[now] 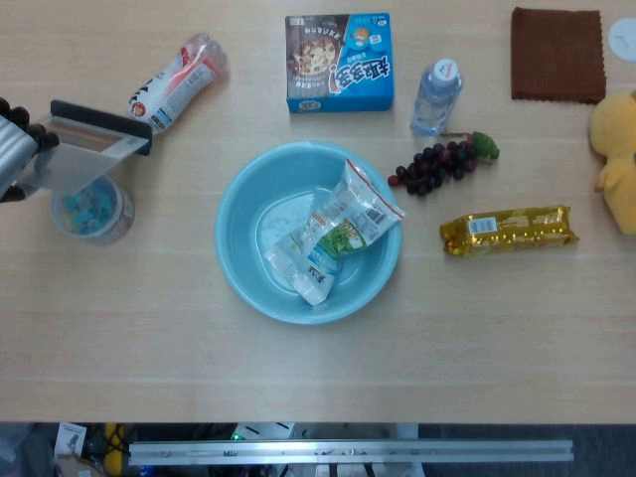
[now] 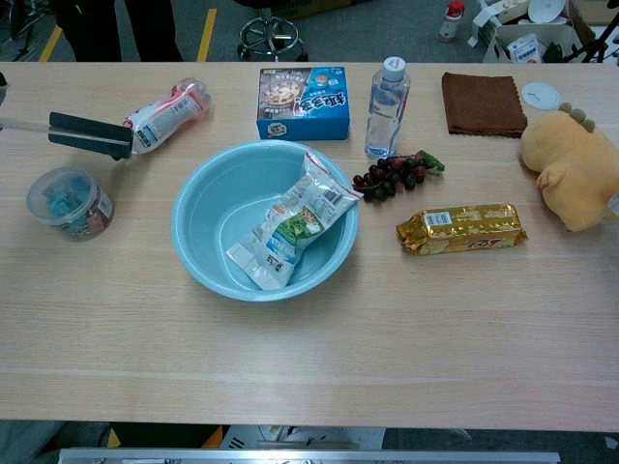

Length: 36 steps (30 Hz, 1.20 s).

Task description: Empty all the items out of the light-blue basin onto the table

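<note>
Left hand at far left edge, mostly cut off; cannot tell whether its fingers are spread or closed; right hand not visible. Light-blue basin mid-surface, snack pouch leaning on its right inner wall. Risk: tipping could send pouch into grapes beside the rim.

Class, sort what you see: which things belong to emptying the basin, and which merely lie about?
Job: light-blue basin; snack packet in it; left hand holding a flat tool.
Lying about: biscuit box, water bottle, grapes, gold packet, brown cloth, plush toy.
</note>
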Tool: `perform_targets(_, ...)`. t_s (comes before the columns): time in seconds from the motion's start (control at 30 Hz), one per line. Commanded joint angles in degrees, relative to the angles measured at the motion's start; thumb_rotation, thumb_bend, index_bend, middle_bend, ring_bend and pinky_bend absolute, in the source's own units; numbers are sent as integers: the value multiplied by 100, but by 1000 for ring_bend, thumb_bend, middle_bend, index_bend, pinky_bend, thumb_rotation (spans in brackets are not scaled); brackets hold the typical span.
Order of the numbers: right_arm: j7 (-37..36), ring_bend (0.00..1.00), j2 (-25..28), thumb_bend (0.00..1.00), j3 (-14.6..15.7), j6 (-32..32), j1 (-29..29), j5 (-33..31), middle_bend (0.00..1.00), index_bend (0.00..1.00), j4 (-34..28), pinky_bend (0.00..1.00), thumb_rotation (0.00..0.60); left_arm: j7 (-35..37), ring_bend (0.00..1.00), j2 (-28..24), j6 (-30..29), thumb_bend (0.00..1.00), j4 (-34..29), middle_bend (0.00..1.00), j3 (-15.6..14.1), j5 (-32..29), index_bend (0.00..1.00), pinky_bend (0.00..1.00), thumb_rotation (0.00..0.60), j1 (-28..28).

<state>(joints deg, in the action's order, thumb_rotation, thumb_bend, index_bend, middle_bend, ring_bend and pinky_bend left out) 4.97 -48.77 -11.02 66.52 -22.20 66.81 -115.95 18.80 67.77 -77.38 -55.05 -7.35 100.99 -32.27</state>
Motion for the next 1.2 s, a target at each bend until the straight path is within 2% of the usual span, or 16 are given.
perform_targets(0.03, -8, 306, -12, 294, 1, -10, -6, 0, 300, 118, 11, 514, 600, -64, 543, -11, 40, 308, -43, 672, -36, 42, 769, 536, 600, 10)
perform_targets(0.37, -66, 306, 20, 294, 9, 28, 31, 39, 300, 118, 13, 514, 600, -305, 506, -3, 348, 309, -228, 590, -61, 48, 622, 534, 600, -43)
perform_targets(0.63, -112, 307, 41, 294, 21, 38, 60, 54, 300, 118, 27, 514, 600, -495, 374, -188, 653, 309, -613, 391, -14, -73, 477, 506, 600, -111)
perform_targets(1.2, -197, 308, 42, 294, 10, 50, 82, 63, 300, 118, 90, 514, 600, -506, 318, -217, 435, 309, -977, 313, 340, -212, 395, 496, 600, -163)
